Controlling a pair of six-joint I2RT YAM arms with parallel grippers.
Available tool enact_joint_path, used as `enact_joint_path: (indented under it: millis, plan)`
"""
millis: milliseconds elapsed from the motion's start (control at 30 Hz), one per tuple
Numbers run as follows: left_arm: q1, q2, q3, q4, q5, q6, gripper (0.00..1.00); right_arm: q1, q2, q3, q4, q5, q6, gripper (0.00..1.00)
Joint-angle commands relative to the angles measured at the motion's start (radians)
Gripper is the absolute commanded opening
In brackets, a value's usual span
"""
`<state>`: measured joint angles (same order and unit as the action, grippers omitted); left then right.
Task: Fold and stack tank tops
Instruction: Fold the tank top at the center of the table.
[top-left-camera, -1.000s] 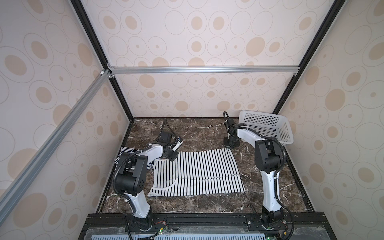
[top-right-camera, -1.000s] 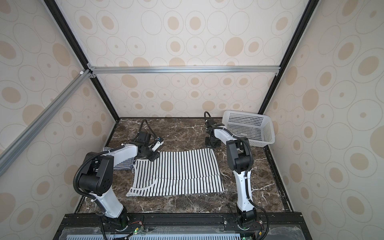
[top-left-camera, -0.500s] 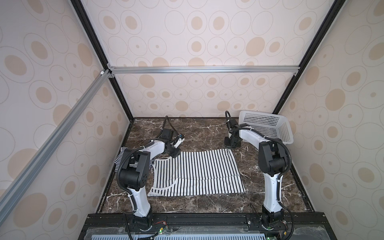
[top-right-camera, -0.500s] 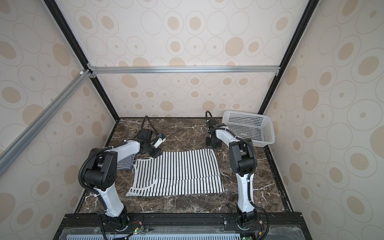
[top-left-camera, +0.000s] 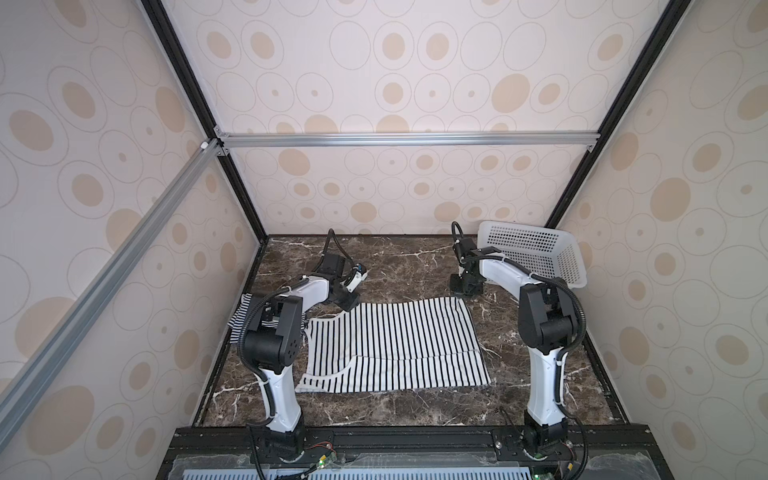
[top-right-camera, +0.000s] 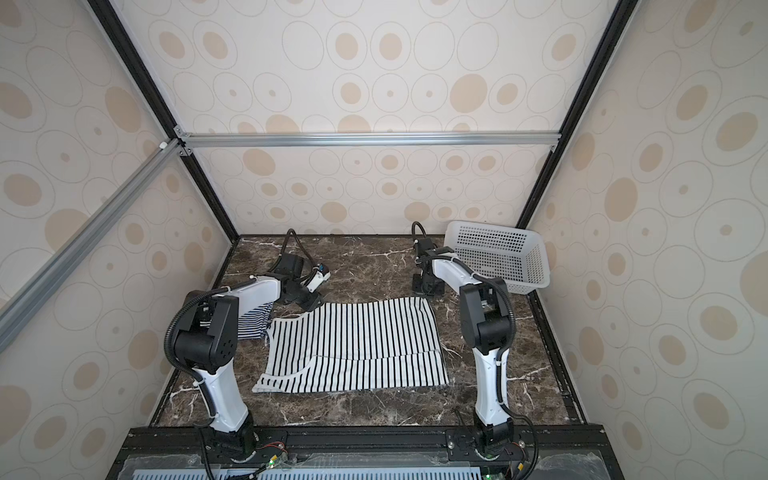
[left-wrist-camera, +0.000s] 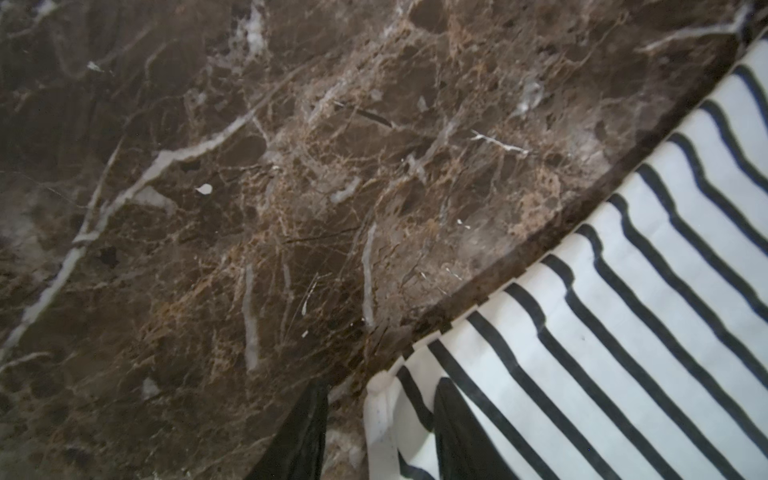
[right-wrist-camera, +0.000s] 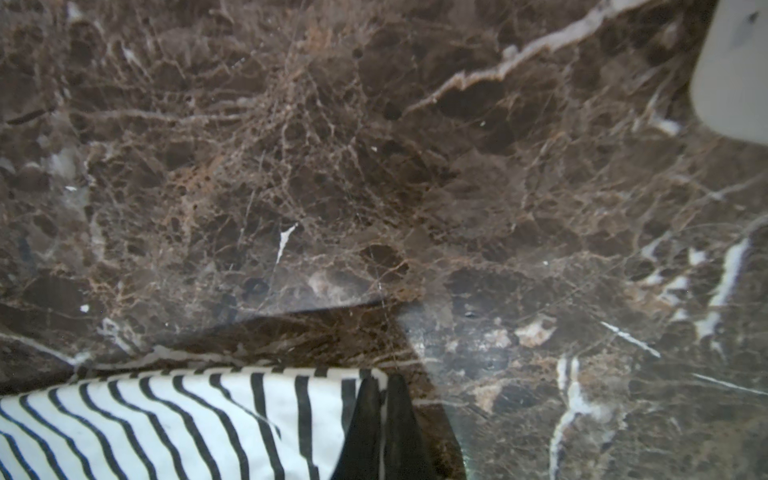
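Top views, left arm (top-left-camera: 272, 332): based at the 7 o'clock edge of the dark brown marble desk (top-left-camera: 399, 262). The elbow is raised, the white forearm stretches low toward 1 o'clock, and the wrist tips down.
Top views, right arm (top-left-camera: 544, 320): based at the 5 o'clock edge. The elbow is raised, the forearm reaches toward 11 o'clock, and the wrist points down at the desk.
Top views, count: two arms, two claws, two tank tops, one basket.
Top views, white wide-striped cloth tank top (top-left-camera: 395, 345): spread flat in the middle of the desk, straps toward 9 o'clock. A second layer's edge crosses its near part.
Top views, dark narrow-striped cloth tank top (top-right-camera: 254, 323): folded flat just beside the other top at its 9 o'clock, partly under the left forearm.
Top views, white perforated plastic basket (top-left-camera: 523, 243): in the desk's 1 o'clock corner, behind the right forearm.
Top views, left claw (top-left-camera: 348, 302): down at the spread top's 11 o'clock corner. The gap cannot be read from here.
Top views, right claw (top-left-camera: 465, 289): down at the same top's 1 o'clock corner.
Left wrist view, left claw (left-wrist-camera: 380, 386): its fingers (left-wrist-camera: 301, 436) stand apart, one over bare desk (left-wrist-camera: 291, 187) and one on the white wide-striped cloth tank top (left-wrist-camera: 623, 311). The cloth's corner edge lies between them, and nothing is clamped.
Right wrist view, right claw (right-wrist-camera: 384, 380): its fingers (right-wrist-camera: 405, 428) are together, pinching the corner of the white wide-striped cloth tank top (right-wrist-camera: 166, 424) against the desk (right-wrist-camera: 374, 166).
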<state>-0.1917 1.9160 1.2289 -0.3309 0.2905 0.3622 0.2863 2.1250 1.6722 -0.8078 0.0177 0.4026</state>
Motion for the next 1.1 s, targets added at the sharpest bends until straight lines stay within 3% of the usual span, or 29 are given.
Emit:
enact_joint_path:
  millis: [0, 300, 533, 667, 1067]
  plan:
    - [0.005, 0.030, 0.039, -0.033, 0.003, 0.010, 0.41, -0.002, -0.029, -0.007, -0.031, 0.014, 0.005, 0.00]
    - [0.006, 0.052, 0.033, -0.041, -0.015, 0.026, 0.36, -0.031, -0.020, 0.004, -0.035, 0.011, 0.010, 0.00]
    - [0.006, 0.084, 0.073, -0.080, 0.044, 0.038, 0.08, -0.032, -0.035, -0.009, -0.038, 0.012, 0.010, 0.00]
    - [0.006, 0.077, 0.082, -0.091, 0.115, 0.050, 0.02, -0.032, -0.061, -0.049, -0.023, 0.004, 0.012, 0.00]
    - [0.006, 0.004, 0.055, -0.076, 0.155, 0.049, 0.00, -0.035, -0.256, -0.260, 0.085, 0.024, 0.039, 0.00]
